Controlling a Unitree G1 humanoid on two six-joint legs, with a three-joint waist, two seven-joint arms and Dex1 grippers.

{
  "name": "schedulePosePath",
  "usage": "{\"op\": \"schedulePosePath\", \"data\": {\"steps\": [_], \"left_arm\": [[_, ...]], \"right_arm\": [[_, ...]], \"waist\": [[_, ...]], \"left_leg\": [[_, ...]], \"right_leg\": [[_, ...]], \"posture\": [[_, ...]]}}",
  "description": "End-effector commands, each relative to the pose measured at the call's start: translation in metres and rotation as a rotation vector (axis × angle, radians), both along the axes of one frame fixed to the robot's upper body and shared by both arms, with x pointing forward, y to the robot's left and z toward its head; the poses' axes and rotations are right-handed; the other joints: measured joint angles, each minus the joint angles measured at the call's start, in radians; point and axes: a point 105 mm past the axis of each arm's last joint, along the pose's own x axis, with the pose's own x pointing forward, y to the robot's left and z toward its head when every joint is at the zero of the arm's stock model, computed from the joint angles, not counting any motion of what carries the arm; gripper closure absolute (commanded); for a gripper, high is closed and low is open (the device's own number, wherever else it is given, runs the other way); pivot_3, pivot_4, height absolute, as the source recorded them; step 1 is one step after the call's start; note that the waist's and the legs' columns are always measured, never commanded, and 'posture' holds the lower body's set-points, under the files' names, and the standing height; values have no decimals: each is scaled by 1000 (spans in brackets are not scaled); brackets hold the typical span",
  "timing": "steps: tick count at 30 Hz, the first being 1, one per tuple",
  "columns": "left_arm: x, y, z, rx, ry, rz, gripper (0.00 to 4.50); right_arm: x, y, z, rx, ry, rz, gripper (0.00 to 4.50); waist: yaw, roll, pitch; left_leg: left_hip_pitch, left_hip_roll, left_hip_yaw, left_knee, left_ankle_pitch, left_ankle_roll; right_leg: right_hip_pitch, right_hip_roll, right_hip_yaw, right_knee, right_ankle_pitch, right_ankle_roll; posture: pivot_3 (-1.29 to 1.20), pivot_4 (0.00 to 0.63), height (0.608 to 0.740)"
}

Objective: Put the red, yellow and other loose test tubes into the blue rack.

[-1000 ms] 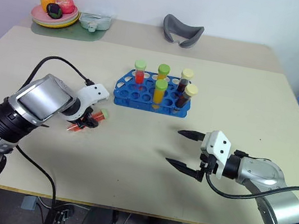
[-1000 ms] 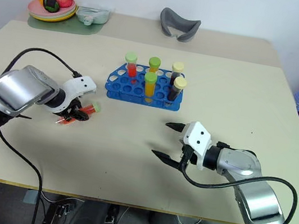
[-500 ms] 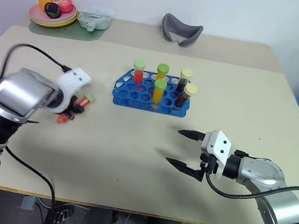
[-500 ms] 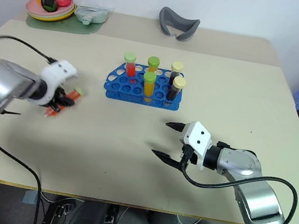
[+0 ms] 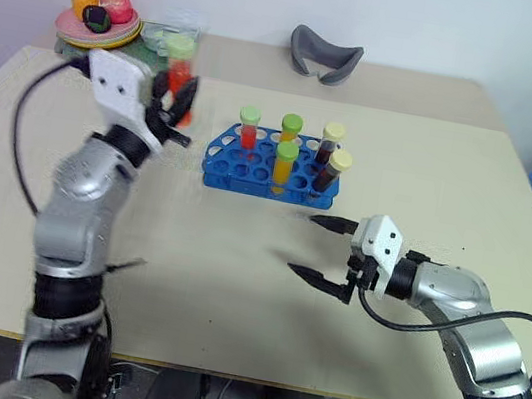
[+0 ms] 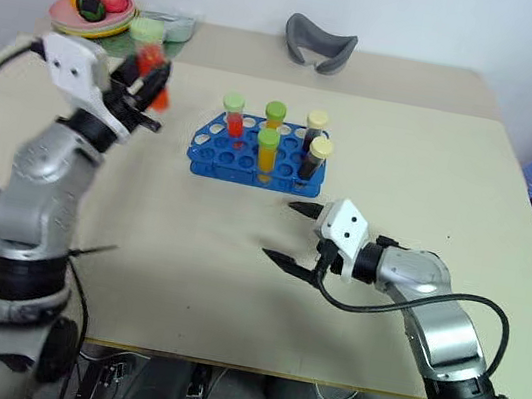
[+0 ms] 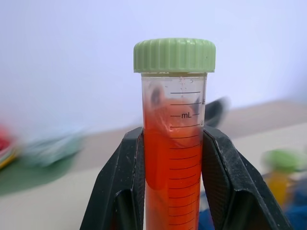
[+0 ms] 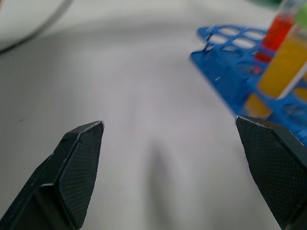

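In the left eye view, the left gripper is raised above the table, up and to the left of the blue rack. Its two black fingers are clamped on a red tube with a pale green cap, which stands roughly upright with the cap on top. The rack already holds five capped tubes, four in its middle and right part and a red one in its left part; the other holes on the side facing the left gripper look free. The right gripper hangs low over the table just in front of the rack's right end, jaws spread wide with nothing between them.

The right eye view gives the same layout: the held tube is off the rack's left end and higher than the racked caps, so the rack lies to the right of and below the left gripper, the arm plainly better placed for this drop.

The left wrist view shows the fingers pressing both sides of the tube at its liquid-filled middle, long axis vertical, cap clear above them.

The right wrist view shows two fingertips far apart over bare table, the rack's corner ahead and to one side.
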Motion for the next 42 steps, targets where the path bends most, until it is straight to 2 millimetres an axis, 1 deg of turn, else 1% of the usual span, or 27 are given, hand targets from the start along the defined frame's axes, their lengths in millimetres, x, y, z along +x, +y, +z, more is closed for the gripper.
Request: {"op": "schedulePosePath", "data": {"steps": [1,3,8,10,15,20,25,31,42], "left_arm": [[-1,-18,0,44,-102,-9,3111],[2,-24,-8,36,-108,-6,3111],[9,-33,-20,-24,-106,-6,3111],[11,-38,-31,-11,-99,-12,3111],[18,-41,-49,-46,-58,-9,3111],[21,-50,-62,-49,-52,-28,3111],[22,-58,-68,-75,-56,-60,3111],[27,-59,-75,-64,-59,-54,3111],[36,-66,-76,-103,-74,-85,3111]], "right_arm": [[11,-4,16,70,-58,-68,0],[15,-8,21,110,-58,-108,0],[20,-18,27,167,-55,-180,0],[21,-22,26,172,-56,-209,0],[19,-26,22,176,-48,-237,0],[20,-26,23,183,-50,-249,0],[20,-25,22,187,-49,-251,0],[20,-24,21,193,-46,-254,0],[19,-21,21,200,-38,-258,0]], "waist": [[0,0,0],[1,0,0],[1,0,0],[0,0,0],[1,0,0],[1,0,0],[1,0,0],[1,0,0],[1,0,0]], "left_leg": [[0,0,0,0,0,0],[0,0,0,0,0,0],[0,0,0,0,0,0],[0,0,0,0,0,0],[0,-1,0,0,0,0],[0,0,0,0,0,0],[0,0,0,0,0,0],[0,0,1,0,0,0],[0,-1,1,0,0,0]], "right_leg": [[0,0,0,0,0,0],[0,0,0,0,0,0],[0,0,0,0,0,0],[0,0,0,0,0,0],[0,0,-1,-1,0,0],[0,0,-1,-1,0,0],[0,0,-1,-1,0,0],[0,0,-1,-1,0,0],[0,0,-2,-1,0,0]], "posture": [[0,150,735],[0,150,735],[0,150,735],[0,150,735],[0,150,735],[0,150,735],[0,150,735],[0,150,735],[0,150,735]]}}
